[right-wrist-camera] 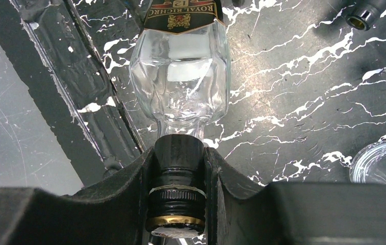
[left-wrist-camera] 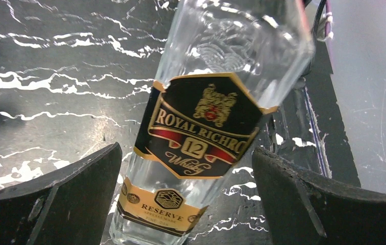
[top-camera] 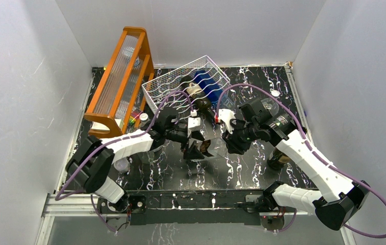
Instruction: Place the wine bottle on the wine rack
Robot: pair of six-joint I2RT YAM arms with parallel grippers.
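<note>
Inspecting, we find the right gripper [right-wrist-camera: 178,171] clenched on the whisky bottle's [right-wrist-camera: 179,76] capped neck. The left gripper [left-wrist-camera: 187,171] is released, jaws flanking its label.

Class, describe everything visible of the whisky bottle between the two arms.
The whisky bottle is clear faceted glass, apparently empty, with a black-and-gold "Royal Richro 12" label and a gold-banded dark cap. The right end effector is shut on its capped neck; the open left end effector straddles its body without touching, over the marbled table.
</note>
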